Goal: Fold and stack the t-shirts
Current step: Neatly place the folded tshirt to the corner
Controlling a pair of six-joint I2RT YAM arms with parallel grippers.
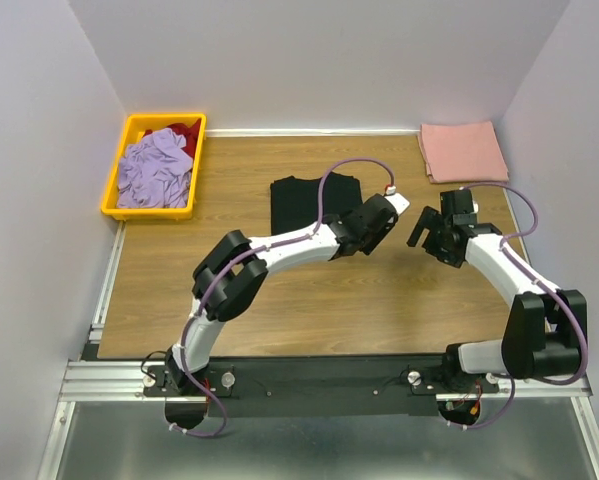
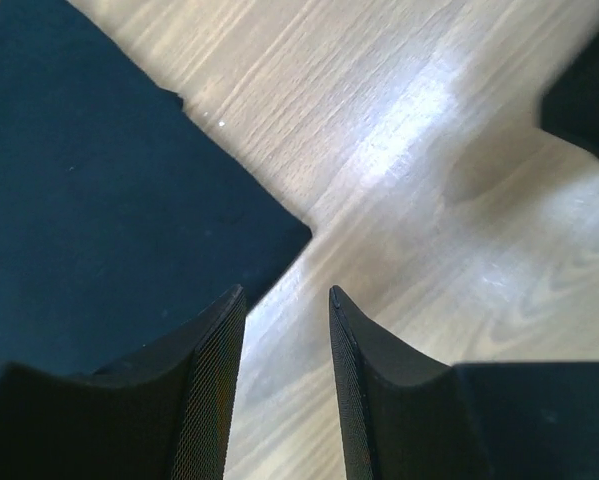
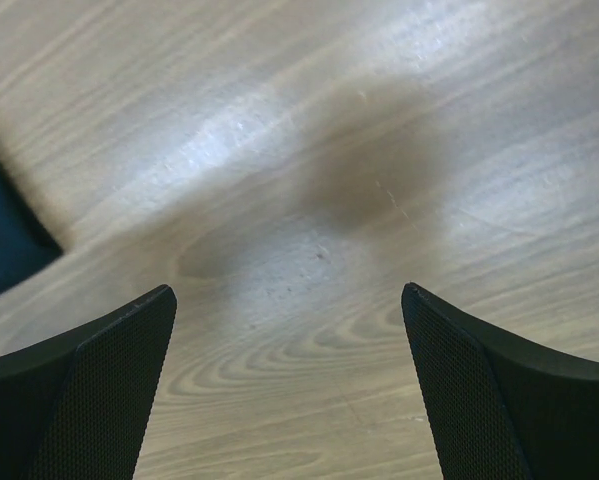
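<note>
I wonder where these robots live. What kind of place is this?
Probably a robot test booth, not a home: two arms bolted at a wooden table, plain white walls close around it, and a yellow bin of crumpled clothes.

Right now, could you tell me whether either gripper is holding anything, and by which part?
Nothing is held: the left gripper is open beside the black t-shirt, the right gripper open above the table.

So it's the black t-shirt and woodgrain table (image 2: 399, 150) under my left claw (image 2: 287, 292), and way off to its far left sits a yellow bin (image 1: 144, 212) stuffed with lavender cloth (image 1: 154, 170) and some red cloth (image 1: 185, 132).
</note>
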